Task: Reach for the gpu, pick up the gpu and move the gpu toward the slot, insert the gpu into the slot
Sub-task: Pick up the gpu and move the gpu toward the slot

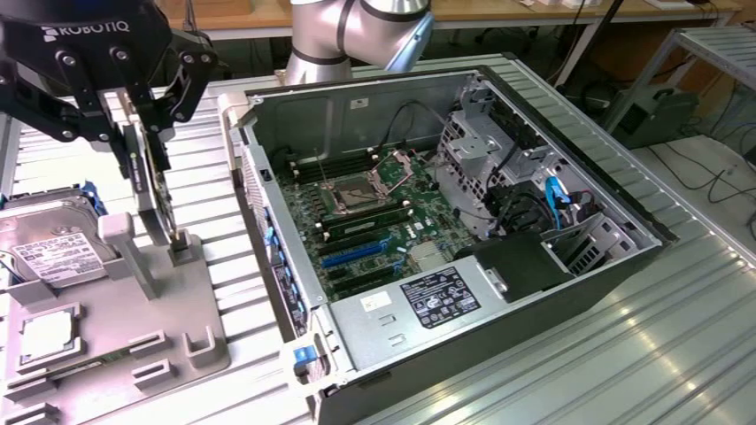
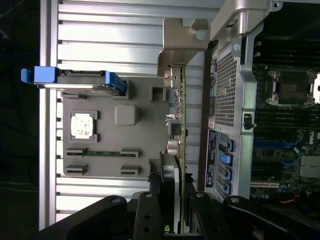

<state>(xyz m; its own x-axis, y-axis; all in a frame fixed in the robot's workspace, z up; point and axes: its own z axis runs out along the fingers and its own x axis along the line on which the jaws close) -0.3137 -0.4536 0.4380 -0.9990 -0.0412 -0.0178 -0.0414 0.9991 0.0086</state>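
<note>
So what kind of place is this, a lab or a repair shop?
Most likely a robotics lab or test bench: a robot arm works beside an open computer case on a ribbed metal table, with wooden desks behind.

Open case, drive cage near slot
</note>
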